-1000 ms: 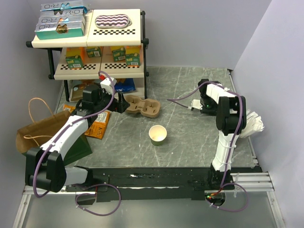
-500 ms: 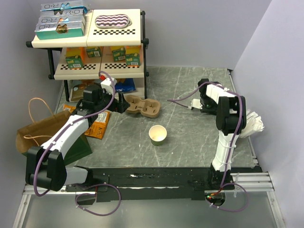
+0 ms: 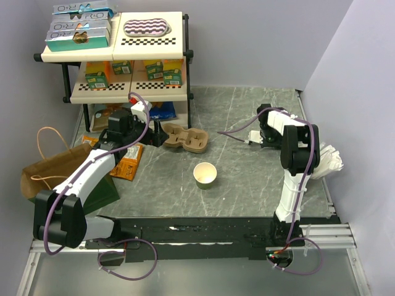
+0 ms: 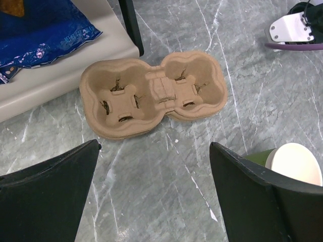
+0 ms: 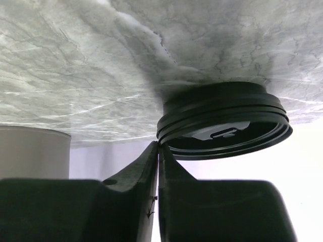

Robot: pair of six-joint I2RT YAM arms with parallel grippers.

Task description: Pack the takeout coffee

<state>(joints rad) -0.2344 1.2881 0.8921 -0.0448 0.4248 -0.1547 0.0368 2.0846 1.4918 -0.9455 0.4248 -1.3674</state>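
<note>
Only the right wrist view shows the right end effector point(image 5: 158, 146) clenched shut beside the black lid point(image 5: 224, 123). The left end effector point(image 4: 155, 201) is released over bare worktop point(image 4: 166, 176), near the cup carrier point(image 4: 154, 93). The green cup point(image 3: 205, 174) stands unlidded mid-worktop, well clear of the edges.

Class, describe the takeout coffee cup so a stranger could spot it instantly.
Start at the grey marble table. Near its middle, just nearer the camera than the brown pulp carrier, stands the coffee cup. Unlike its neighbours it is green outside, cream inside, lidless.
</note>
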